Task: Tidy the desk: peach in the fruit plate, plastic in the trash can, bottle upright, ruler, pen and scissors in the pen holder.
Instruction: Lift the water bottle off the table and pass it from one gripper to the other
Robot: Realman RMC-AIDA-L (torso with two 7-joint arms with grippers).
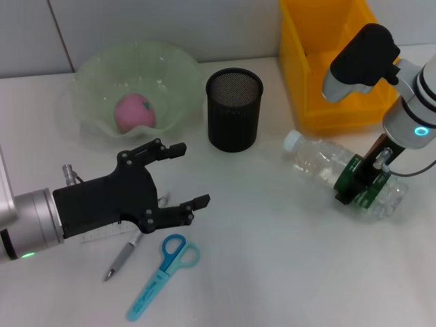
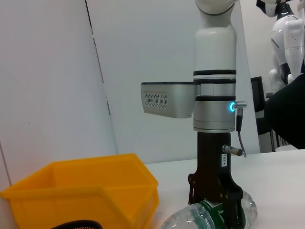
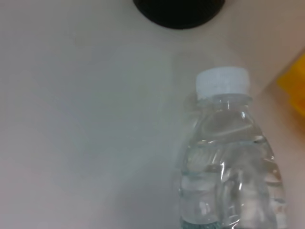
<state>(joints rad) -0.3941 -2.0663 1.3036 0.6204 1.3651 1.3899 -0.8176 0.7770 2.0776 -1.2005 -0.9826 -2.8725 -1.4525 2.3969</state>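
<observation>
Desk, mid-tidy. Took the black mesh pen holder as my reference point.

Bottle: clear plastic, white cap, lay on its side to the holder's right, just in front of the yellow bin, cap end pointing back toward the holder. Right gripper was down on the bottle's body toward its base end, green-padded fingers set either side of it and apparently closed on it; bottle not yet lifted off the desk.

Handling judgement: looked light, thin-walled and smooth, so likely to dent under a hard squeeze and to slip or roll if held loosely. A hold across the ribbed middle, rather than near the base, would probably let it swing upright more cleanly.

Left gripper hovered in front of and left of the holder, fingers spread wide, holding nothing. Directly below it lay the pen, a clear ruler mostly hidden under the arm, and blue scissors a little nearer me.

Peach already sat in the pale green fruit plate, left of the holder.
</observation>
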